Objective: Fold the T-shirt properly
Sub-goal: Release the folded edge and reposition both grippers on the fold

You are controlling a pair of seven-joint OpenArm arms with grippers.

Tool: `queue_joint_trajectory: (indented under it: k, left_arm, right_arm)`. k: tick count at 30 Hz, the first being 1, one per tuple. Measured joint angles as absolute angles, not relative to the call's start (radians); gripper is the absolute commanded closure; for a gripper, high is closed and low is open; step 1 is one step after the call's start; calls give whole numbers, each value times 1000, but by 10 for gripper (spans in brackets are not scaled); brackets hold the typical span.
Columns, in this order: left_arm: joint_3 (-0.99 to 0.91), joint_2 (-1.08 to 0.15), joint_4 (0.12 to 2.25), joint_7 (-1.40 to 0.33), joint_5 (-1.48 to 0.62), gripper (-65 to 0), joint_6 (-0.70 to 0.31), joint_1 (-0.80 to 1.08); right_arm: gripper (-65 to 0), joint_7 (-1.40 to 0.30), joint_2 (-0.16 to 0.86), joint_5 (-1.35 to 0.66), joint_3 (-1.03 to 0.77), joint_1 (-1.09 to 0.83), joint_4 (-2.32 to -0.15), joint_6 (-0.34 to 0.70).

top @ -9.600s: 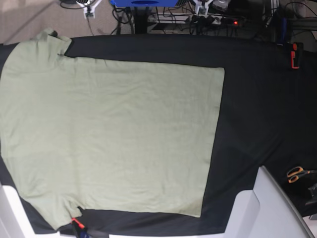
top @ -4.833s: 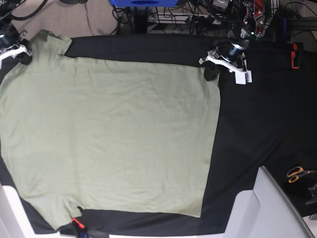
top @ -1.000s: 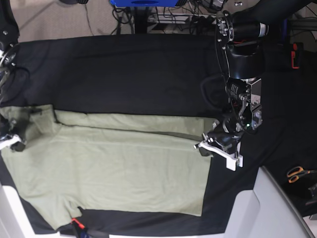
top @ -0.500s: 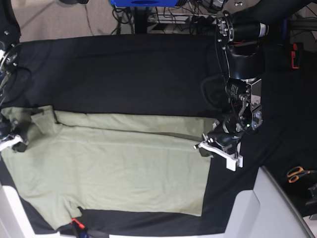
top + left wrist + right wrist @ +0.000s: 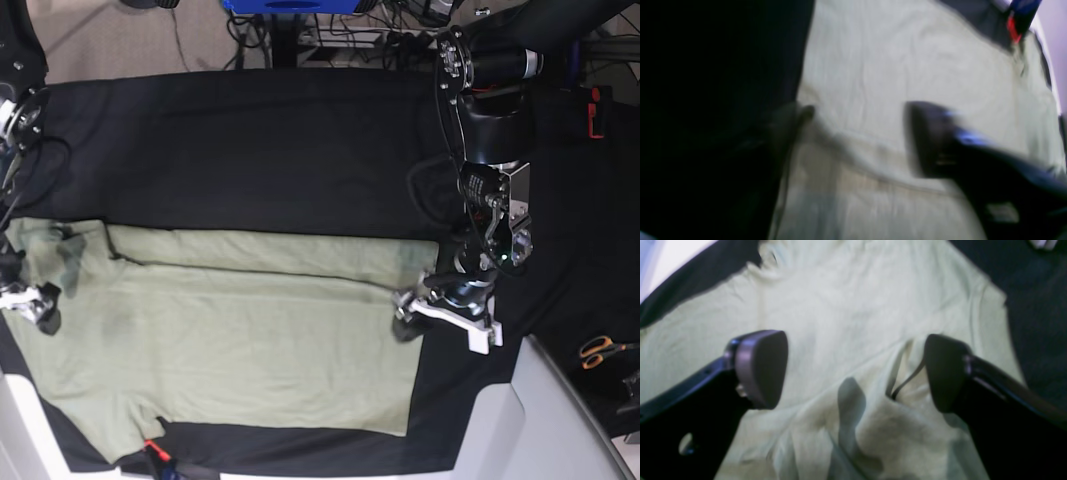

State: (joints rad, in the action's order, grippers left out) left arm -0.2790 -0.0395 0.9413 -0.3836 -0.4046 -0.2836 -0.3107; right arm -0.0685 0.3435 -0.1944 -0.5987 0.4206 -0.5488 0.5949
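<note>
Black fingers of your right tool [image 5: 857,373] stand wide apart in the right wrist view, one pad [image 5: 761,368] at centre left and the other at centre right, with nothing between them but rumpled cloth lying below. You have that tool released; it grips nothing. In the base view it sits at the far left edge [image 5: 30,300], over the sleeve end of the T-shirt [image 5: 230,330].

Your left tool [image 5: 445,312] is released as well. In the left wrist view, which is blurred, one dark finger [image 5: 927,140] hangs over the pale cloth at centre right, and the other shows dimly at the cloth's edge at centre left; the gap between them is wide and empty. In the base view this tool sits right of centre, at the right-hand edge of the shirt.

Pale green, the T-shirt [image 5: 853,306] lies flat across the lower left half of the base view, on the black worktop [image 5: 250,150]. Its upper part is doubled over onto itself, so a straight folded edge runs left to right across the middle of the frame. A seam of the doubled layer crosses the left wrist view [image 5: 890,66].

Orange-handled scissors [image 5: 600,350] lie at the lower right of the base view, well apart from the shirt.
</note>
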Motion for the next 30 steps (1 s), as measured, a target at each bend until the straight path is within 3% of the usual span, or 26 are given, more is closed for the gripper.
queue_joint_trajectory:
  k: [7, 11, 16, 25, 30]
  left_arm:
    - [-279, -61, 1099, -385, -416, -650, -277, -216]
    - [-279, -81, 1236, -449, -490, -650, -279, -99]
    - [-276, -115, 1279, -530, -598, -650, -276, 27]
    - [-274, -111, 1280, -532, -616, -650, -280, 94]
    - [-278, -118, 1280, -533, -617, -650, -277, 98]
  right_arm:
    - [-572, -64, 323, -294, -710, 323, -716, 597]
    - [-570, -333, 296, -393, -852, 203, -896, 579]
    - [-572, -522, 208, -489, -1054, 157, -987, 503]
    - [-570, -546, 252, -503, -1195, 242, -675, 510]
    - [-570, -414, 345, -522, -1209, 318, -422, 517]
